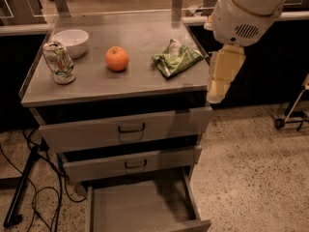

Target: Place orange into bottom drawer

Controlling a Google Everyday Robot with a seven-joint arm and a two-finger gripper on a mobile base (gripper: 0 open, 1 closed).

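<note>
The orange (117, 58) sits on the grey cabinet top (135, 81), near its middle and a little left. The bottom drawer (140, 208) is pulled out, and its flat grey floor shows nothing in it. The two upper drawers are nearly shut. My gripper (223, 76) hangs down from the white arm (246, 11) at the cabinet's right edge. It is well above the top, to the right of the orange and apart from it, and holds nothing that I can see.
A white bowl (71, 41) and a crushed can (59, 62) stand at the top's left. A green snack bag (176, 58) lies between the orange and the gripper. Cables and a stand leg (21, 192) are on the floor at left, and a wheeled frame (289, 115) at right.
</note>
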